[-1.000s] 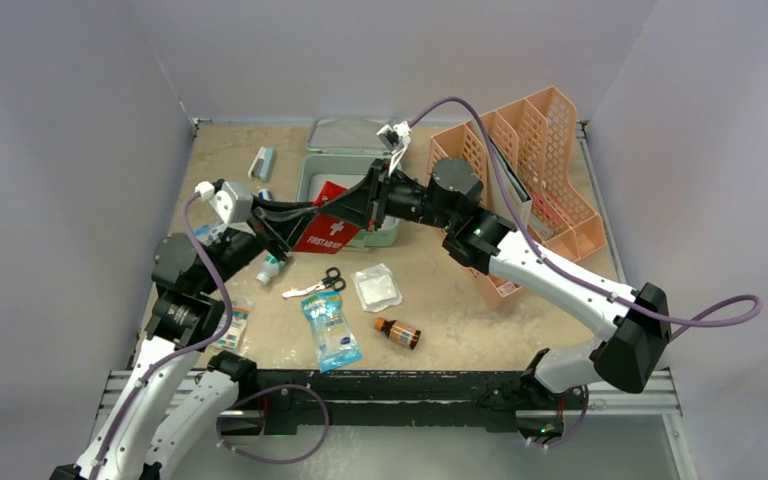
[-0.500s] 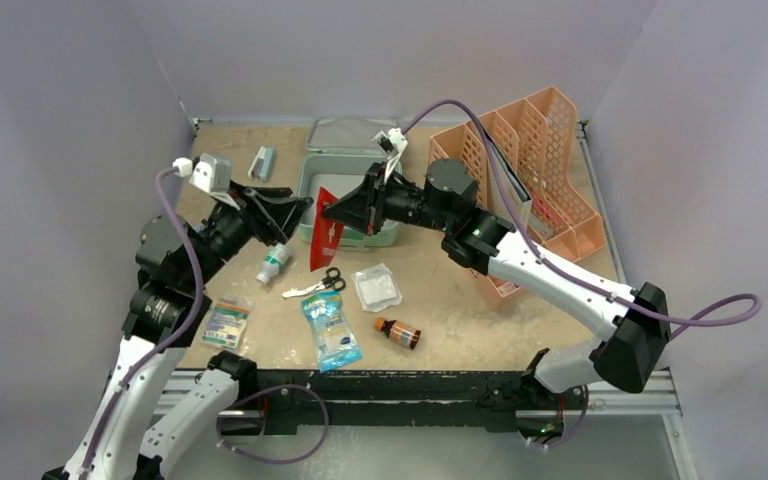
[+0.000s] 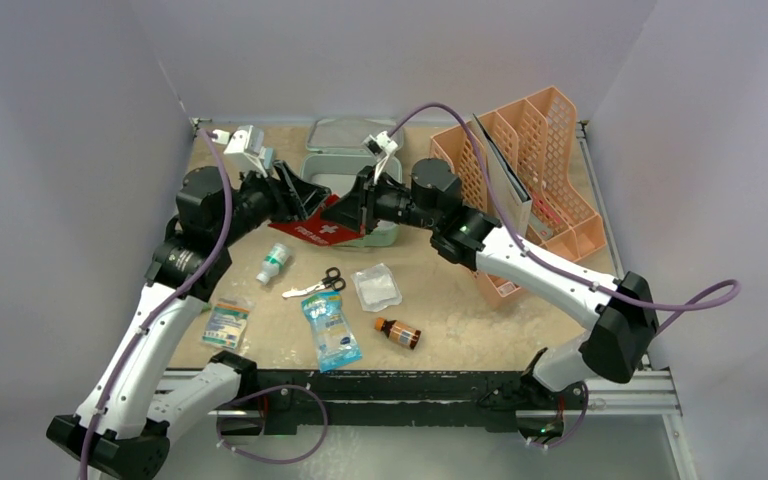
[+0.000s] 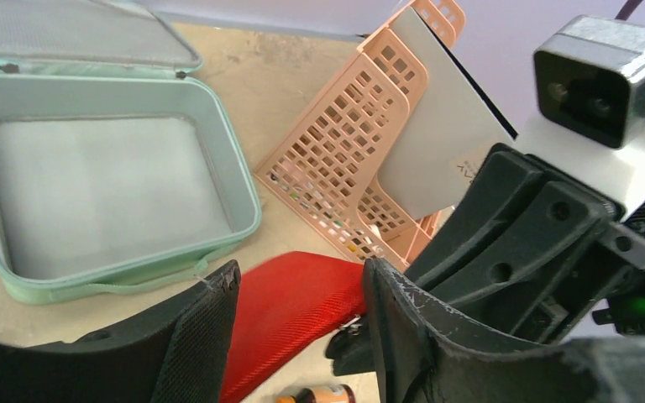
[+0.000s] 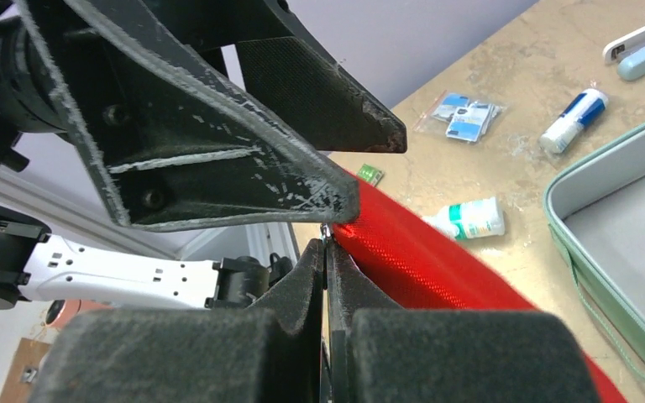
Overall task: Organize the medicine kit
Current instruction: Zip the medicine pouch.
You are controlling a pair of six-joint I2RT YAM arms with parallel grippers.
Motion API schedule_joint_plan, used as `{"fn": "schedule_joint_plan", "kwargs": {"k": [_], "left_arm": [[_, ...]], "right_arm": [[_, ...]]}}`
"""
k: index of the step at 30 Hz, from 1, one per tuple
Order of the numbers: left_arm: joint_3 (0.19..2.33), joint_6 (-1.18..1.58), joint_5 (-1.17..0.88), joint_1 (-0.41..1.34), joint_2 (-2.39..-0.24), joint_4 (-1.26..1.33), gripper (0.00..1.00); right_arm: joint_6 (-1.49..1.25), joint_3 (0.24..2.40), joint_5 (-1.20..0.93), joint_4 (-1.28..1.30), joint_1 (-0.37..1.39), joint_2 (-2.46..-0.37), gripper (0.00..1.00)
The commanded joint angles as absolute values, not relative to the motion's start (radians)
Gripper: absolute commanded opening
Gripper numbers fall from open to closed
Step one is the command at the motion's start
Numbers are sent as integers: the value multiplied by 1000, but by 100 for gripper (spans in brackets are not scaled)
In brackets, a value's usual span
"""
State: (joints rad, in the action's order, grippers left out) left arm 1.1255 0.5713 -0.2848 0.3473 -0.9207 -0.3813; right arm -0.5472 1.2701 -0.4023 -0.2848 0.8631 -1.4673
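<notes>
The medicine kit (image 3: 306,178) is a mint-green box standing open and empty (image 4: 101,193), its lid (image 3: 345,135) laid back behind it. A flat red first aid pouch (image 3: 312,231) hangs over the kit's front left corner. My right gripper (image 3: 347,212) is shut on the small metal pull at the pouch's top edge (image 5: 326,243). My left gripper (image 3: 303,200) is open, facing the right one just left of it. In the left wrist view the red pouch (image 4: 294,306) shows between the spread fingers (image 4: 206,315); whether they touch it is unclear.
A peach mesh file rack (image 3: 535,170) with a grey folder stands right of the kit. On the table in front lie a white-green bottle (image 3: 273,264), scissors (image 3: 322,283), a gauze packet (image 3: 376,287), a blue pack (image 3: 330,330), a brown bottle (image 3: 398,332) and a small packet (image 3: 225,323).
My left gripper opened and swung from the pouch's lower left up toward the kit's far left. The right gripper kept hold of the pouch and stayed almost still.
</notes>
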Motion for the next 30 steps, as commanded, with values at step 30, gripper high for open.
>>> {"fn": "schedule_joint_plan", "kwargs": {"k": [30], "left_arm": [[1179, 469, -444, 346, -981, -407, 35]], "right_arm": [[-468, 1362, -447, -292, 868, -1504, 0]]}}
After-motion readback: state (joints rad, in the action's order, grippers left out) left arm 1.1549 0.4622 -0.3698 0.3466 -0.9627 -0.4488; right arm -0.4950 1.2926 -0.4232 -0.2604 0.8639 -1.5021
